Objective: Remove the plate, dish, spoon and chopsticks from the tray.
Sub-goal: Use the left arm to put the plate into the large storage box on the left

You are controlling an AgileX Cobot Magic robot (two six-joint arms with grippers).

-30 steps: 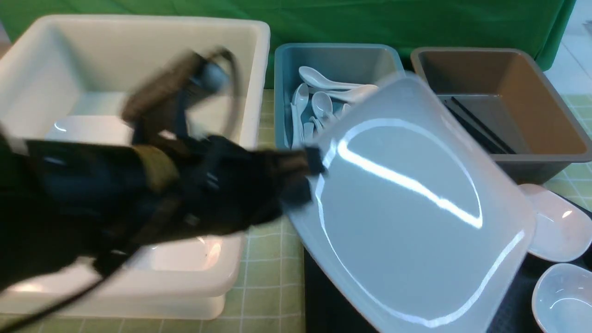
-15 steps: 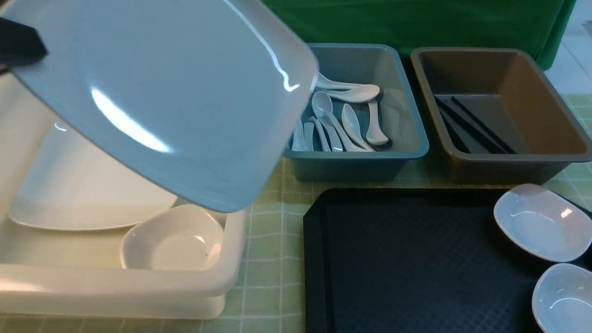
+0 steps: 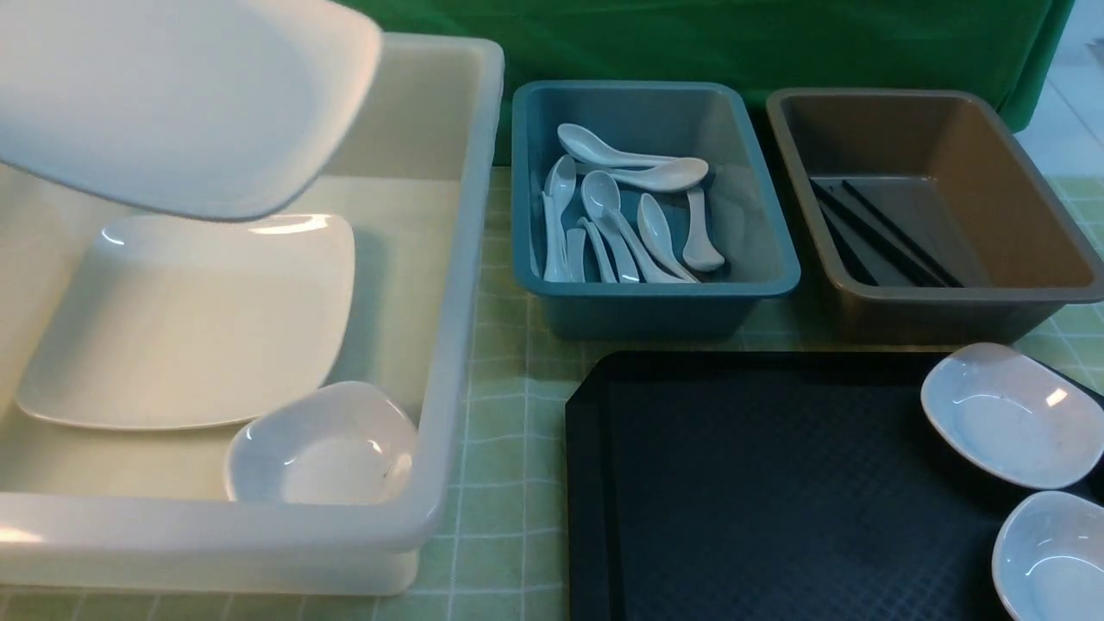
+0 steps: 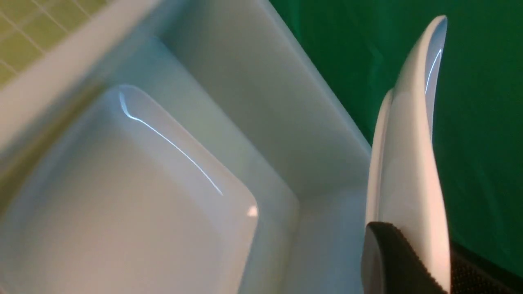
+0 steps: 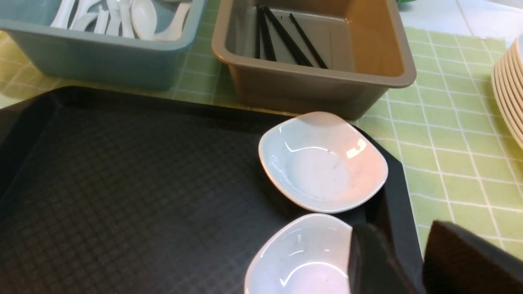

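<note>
White tub (image 3: 448, 259), robot's left: holds a second plate (image 3: 190, 319) and a small dish (image 3: 323, 444).
Tray (image 3: 733, 483): mostly bare. No spoon or chopsticks on the part in view.
Plate (image 3: 172, 95): off the tray, in the air above the tub's far-left corner, tilted, not yet set down. Left gripper (image 4: 425, 261) is clamped on its rim.
Teal bin (image 3: 759, 250): spoons (image 3: 621, 216) inside. Brown bin (image 3: 1035, 207): chopsticks (image 3: 880, 233) inside.
Left to clear, by my reading: far dish (image 3: 1013, 414) and near dish (image 3: 1048, 556), at the tray's right end, close together.
Right gripper (image 5: 421, 261): jaws apart, nothing seen between them. Contact with the near dish's rim cannot be told.

Hard to see: left arm out of the front view, the plate cropped there. Tray's near edge and right corner cut off, near dish too. Left wrist view blurred.
</note>
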